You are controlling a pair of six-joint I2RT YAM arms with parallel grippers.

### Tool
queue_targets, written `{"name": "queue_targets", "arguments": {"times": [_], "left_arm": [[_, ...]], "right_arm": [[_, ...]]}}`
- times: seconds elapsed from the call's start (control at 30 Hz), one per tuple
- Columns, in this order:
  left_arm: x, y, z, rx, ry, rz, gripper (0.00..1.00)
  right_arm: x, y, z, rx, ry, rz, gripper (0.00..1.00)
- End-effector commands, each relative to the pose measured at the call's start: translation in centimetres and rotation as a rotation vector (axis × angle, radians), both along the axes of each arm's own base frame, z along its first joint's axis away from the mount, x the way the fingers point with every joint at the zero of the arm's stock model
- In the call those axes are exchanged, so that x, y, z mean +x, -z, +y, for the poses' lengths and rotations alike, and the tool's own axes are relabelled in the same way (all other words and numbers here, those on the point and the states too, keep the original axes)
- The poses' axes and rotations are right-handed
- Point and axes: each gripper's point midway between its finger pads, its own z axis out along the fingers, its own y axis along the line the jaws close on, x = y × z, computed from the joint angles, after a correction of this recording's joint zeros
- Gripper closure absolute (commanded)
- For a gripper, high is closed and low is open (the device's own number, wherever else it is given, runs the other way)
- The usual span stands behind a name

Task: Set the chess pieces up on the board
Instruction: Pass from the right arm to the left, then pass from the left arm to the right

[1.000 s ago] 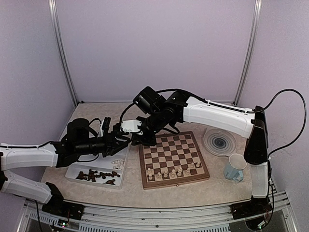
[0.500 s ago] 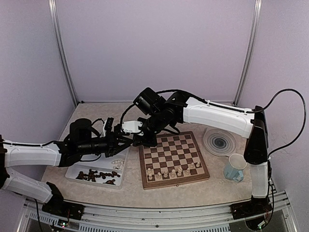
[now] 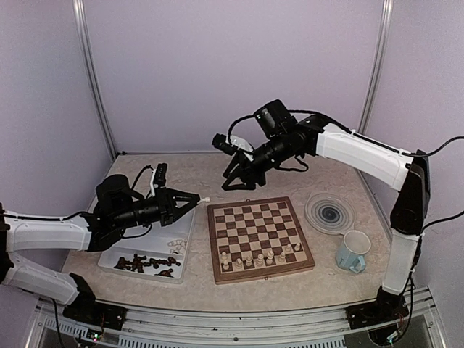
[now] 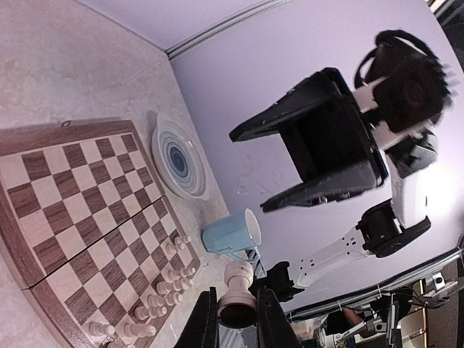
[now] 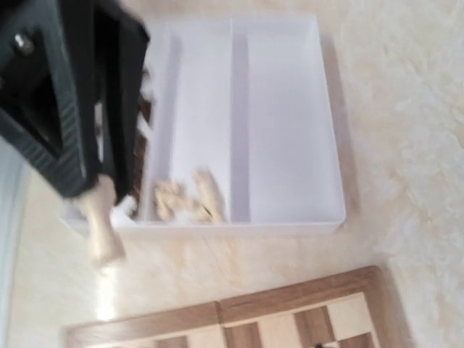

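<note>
Left gripper clamped on pale cream wooden chess piece, held in air betw. white rectangular tray & square checkered wooden board, mid-worktop. Right gripper spread wide, empty, hangs twd far edge. Other cream pieces in row along board's near edge.

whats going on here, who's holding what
Two robot arms are setting up a chess set. The left gripper is shut on a pale chess piece, holding it in the air between the white tray and the board. The right gripper hangs open and empty above the board's far edge. Several pale pieces already stand along the board's near edge. The dark pieces lie in the tray.
</note>
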Motion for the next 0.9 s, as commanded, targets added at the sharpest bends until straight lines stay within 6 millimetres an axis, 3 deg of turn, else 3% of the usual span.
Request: {"name": "queue_targets", "arguments": {"times": [0.0, 0.17, 0.4, 0.87], "left_arm": [[-0.7, -3.3, -0.1, -0.099, 0.021, -0.122, 0.95], [-0.9, -4.4, -0.6, -0.137, 0.039, -0.156, 0.94], [-0.7, -4.3, -1.8, -0.142, 0.067, -0.155, 0.95], [-0.5, -4.8, -2.8, -0.169, 0.098, -0.160, 0.95]], "right_arm": [[-3.2, -2.9, -1.0, 0.220, -0.141, 0.337, 0.53], [-5.0, -2.9, -0.8, 0.290, -0.233, 0.539, 0.49], [-5.0, -2.9, 0.0, 0.319, -0.272, 0.651, 0.46], [-3.8, -0.9, 0.8, 0.278, -0.185, 0.660, 0.48]]}}
